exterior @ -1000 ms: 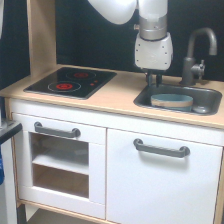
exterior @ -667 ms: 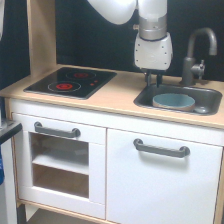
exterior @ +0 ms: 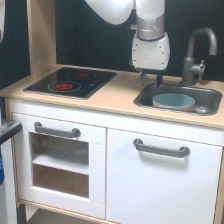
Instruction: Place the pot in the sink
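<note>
The pot [exterior: 173, 101] sits down inside the sink [exterior: 150, 99], its grey-blue rim showing as a flat oval just below the basin's edge, resting toward the middle of the dark grey basin. Above the sink's rear corner on the exterior view's left, the gripper [exterior: 151, 80] hangs from the white arm [exterior: 149, 27], its two dark fingers [exterior: 143, 78] pointing straight down and parted, with nothing between them; it is released, and clear of the pot, which lies just to the exterior view's right of and below the fingertips. Behind the sink stands the dark grey faucet [exterior: 197, 52], its spout curving over toward the exterior view's right. A small round drain [exterior: 202, 109] shows at the basin floor beside the pot. Over on the exterior view's left, the black stovetop [exterior: 71, 82] with its red rings lies flat on the light wooden countertop [exterior: 117, 95], well apart from the sink. Below the counter, the white cabinet front carries two grey handles: one [exterior: 56, 131] above the open oven window [exterior: 61, 164], one [exterior: 161, 148] on the cabinet door [exterior: 160, 185] under the sink. A dark back wall [exterior: 100, 35] runs behind the whole play kitchen.
</note>
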Robot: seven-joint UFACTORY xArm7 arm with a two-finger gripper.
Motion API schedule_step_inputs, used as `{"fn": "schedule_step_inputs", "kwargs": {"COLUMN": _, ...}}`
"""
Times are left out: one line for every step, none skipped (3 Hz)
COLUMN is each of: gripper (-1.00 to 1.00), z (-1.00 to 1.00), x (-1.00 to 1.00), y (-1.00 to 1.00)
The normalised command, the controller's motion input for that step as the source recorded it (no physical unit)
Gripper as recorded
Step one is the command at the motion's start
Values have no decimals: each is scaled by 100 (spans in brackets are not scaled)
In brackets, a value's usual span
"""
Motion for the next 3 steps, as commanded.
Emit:
{"fn": "schedule_step_inputs", "kwargs": {"gripper": 100, "z": 52, "x": -25, "y": -10}}
{"fn": "schedule_step_inputs", "kwargs": {"gripper": 100, "z": 53, "x": -27, "y": -10}}
{"fn": "schedule_step_inputs", "kwargs": {"gripper": 100, "z": 56, "x": -30, "y": -9}}
